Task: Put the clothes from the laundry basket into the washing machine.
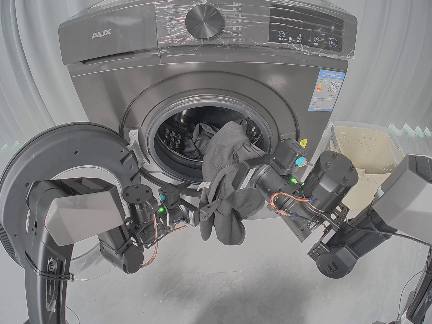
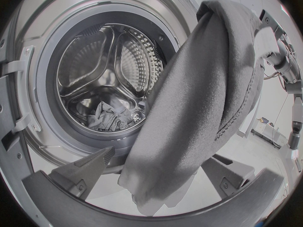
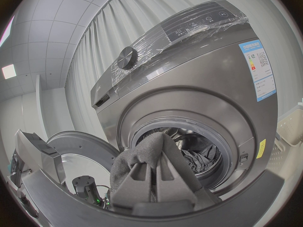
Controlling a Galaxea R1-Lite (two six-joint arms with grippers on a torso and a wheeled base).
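A dark grey garment hangs from my right gripper, which is shut on its top fold at the mouth of the washing machine. In the right wrist view the shut gripper pinches the garment before the drum. The cloth's lower part dangles below the door opening. My left gripper stands open under it, and in the left wrist view the garment hangs between the spread fingers. Dark clothes lie in the drum.
The round machine door is swung open on the left, close beside my left arm. A cream laundry basket stands to the right of the machine, behind my right arm. Bare grey floor lies in front.
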